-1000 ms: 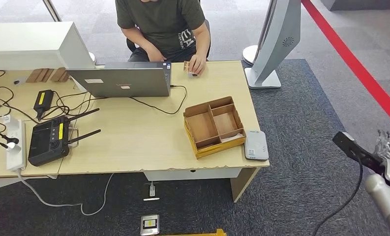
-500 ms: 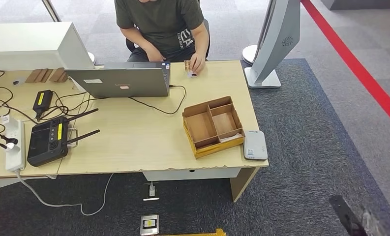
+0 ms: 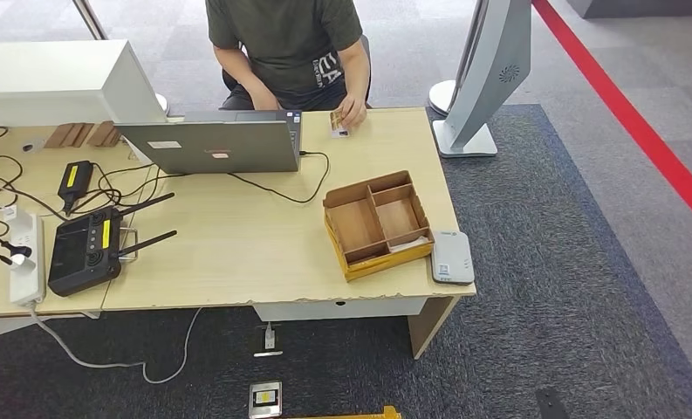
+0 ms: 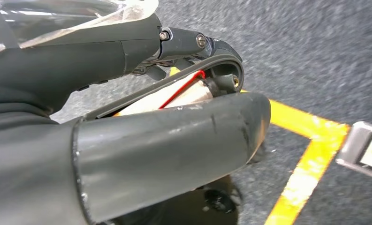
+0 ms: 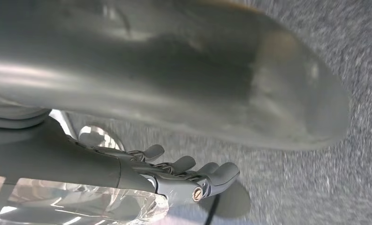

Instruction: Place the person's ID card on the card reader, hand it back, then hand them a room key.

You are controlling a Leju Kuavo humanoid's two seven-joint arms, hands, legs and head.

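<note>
At the far side of the desk a seated person [image 3: 285, 39] holds a small card [image 3: 336, 123] upright on the tabletop. The white card reader [image 3: 453, 257] lies at the desk's near right corner. Beside it stands a brown compartment tray [image 3: 329, 229] with a pale card [image 3: 409, 245] in its nearest compartment. My right hand [image 5: 174, 173] hangs over grey carpet with fingers apart and nothing in it; its dark tip [image 3: 551, 403] shows at the head view's bottom edge. My left hand [image 4: 127, 117] also hangs over the floor, holding nothing.
A laptop [image 3: 215, 144] with a cable, a black controller [image 3: 85, 249], a power strip [image 3: 26, 257] and a white box [image 3: 54, 78] take up the desk's left half. A grey stand [image 3: 482, 78] rises right of the desk. Yellow floor tape [image 4: 306, 154] runs under my left hand.
My right arm has dropped from beside the desk's right end down past the head view's bottom edge. The person has shifted the card slightly on the desk.
</note>
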